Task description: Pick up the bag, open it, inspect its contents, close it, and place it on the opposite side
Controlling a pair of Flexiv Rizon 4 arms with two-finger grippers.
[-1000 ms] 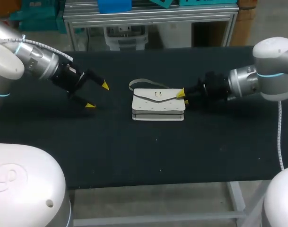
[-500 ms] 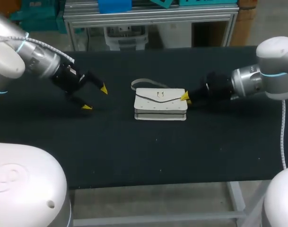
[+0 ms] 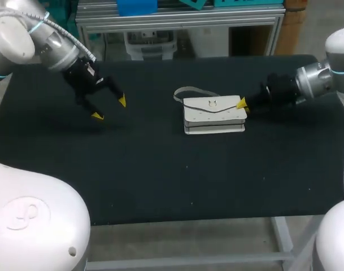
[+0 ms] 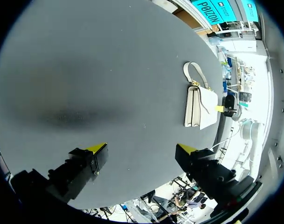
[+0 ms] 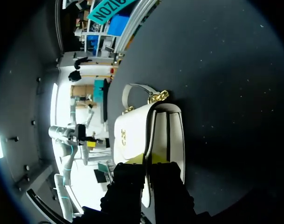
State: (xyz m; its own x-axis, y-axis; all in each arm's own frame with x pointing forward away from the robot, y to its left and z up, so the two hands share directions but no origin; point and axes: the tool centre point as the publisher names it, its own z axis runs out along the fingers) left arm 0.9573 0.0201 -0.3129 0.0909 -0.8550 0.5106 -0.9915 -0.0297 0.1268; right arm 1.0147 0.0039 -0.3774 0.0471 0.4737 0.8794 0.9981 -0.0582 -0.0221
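Note:
A white bag (image 3: 213, 114) lies flat on the black table (image 3: 160, 175), right of the middle, its strap (image 3: 188, 91) looped out behind its left end. My right gripper (image 3: 242, 104) comes in from the right and is shut on the bag's right end. In the right wrist view its yellow tips pinch the edge of the bag's flap (image 5: 132, 135); the right gripper (image 5: 148, 159) sits low over the bag (image 5: 167, 135). My left gripper (image 3: 109, 108) hangs open above the table's left part, far from the bag. The left wrist view has the bag (image 4: 200, 106) well ahead of the open left gripper (image 4: 142, 149).
The table's front edge (image 3: 217, 217) runs across the near side. An aluminium frame (image 3: 177, 17) stands behind the far edge. Bare black cloth lies between my left gripper and the bag.
My right gripper has closed on the bag's end and pulled the bag to the right. My left arm has swung back a little, its gripper still open.

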